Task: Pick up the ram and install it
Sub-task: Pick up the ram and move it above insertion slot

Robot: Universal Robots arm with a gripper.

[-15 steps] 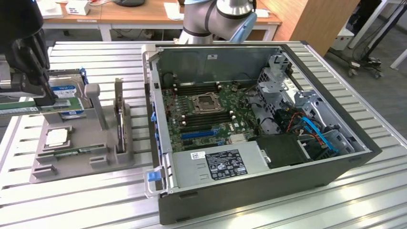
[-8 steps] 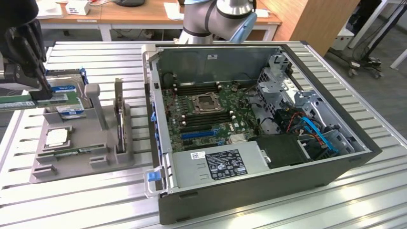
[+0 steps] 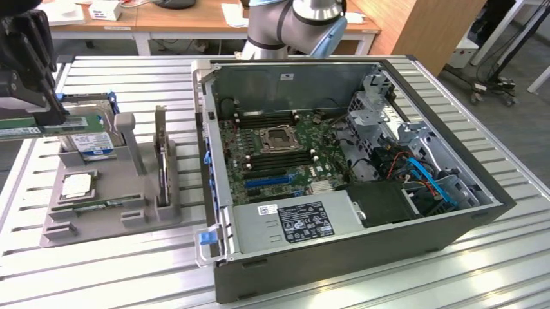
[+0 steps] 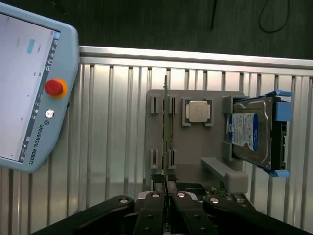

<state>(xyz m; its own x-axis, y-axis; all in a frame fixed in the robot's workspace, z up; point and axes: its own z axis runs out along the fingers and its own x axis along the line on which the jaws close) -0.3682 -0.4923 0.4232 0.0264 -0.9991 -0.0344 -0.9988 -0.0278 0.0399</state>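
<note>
The ram (image 3: 64,125) is a thin green stick held level above the grey holder (image 3: 116,215), over the exterior view's left part of the table. My black gripper (image 3: 45,114) is shut on it from above. In the wrist view the ram (image 4: 166,122) shows edge-on as a narrow line running out from between my gripper's (image 4: 166,185) closed fingers, over the holder's (image 4: 195,152) narrow slots. The open computer case (image 3: 344,257) lies at the exterior view's right, its motherboard (image 3: 275,145) with long memory slots exposed.
The holder also carries a blue-labelled hard drive (image 3: 94,143) (image 4: 249,132), a processor (image 3: 76,185) (image 4: 198,111), an upright dark expansion card (image 3: 161,158) and another green stick (image 3: 99,205). A teach pendant (image 4: 29,88) lies on the slatted table beside the holder.
</note>
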